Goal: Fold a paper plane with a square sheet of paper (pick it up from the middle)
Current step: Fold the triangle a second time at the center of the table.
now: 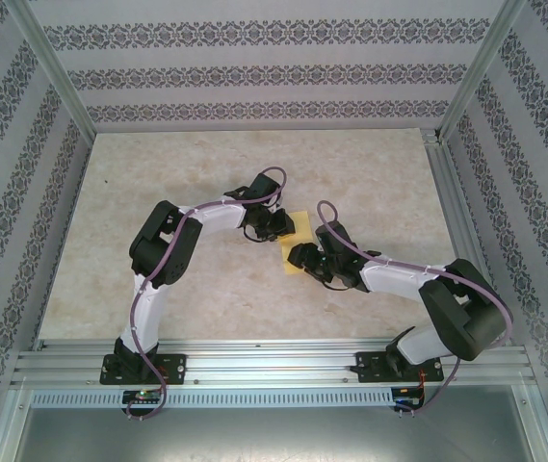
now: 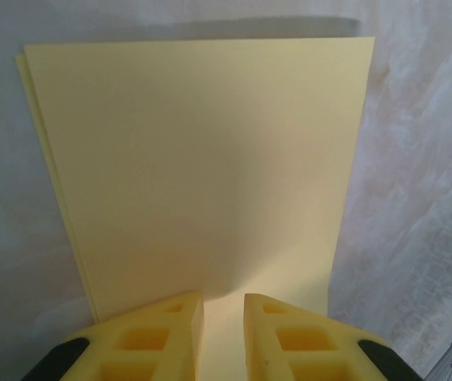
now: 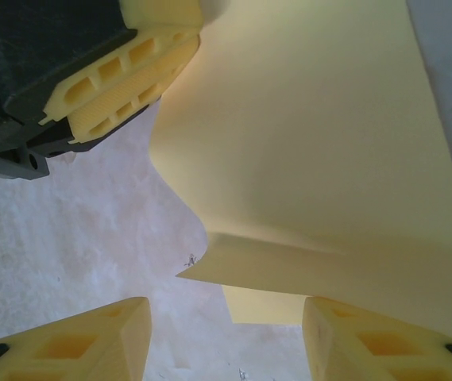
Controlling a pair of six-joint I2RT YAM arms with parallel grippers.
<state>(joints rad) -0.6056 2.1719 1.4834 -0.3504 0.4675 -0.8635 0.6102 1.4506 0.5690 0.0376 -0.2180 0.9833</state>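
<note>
Yellow, thin and limp, the square sheet of paper (image 2: 202,175) lies doubled over at the middle of the table (image 1: 206,173). The left gripper (image 2: 224,333), barely open, rests its tips on it and pinches nothing. Toward the front, the sheet's loose edge curls up. The right gripper (image 3: 226,349) straddles it, half open and empty. The paper is likely light, slippery and easily creased, so pinch that raised edge gently.

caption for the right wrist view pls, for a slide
Right gripper open before the curled, partly folded square sheet of paper, left gripper at its left edge.
</note>
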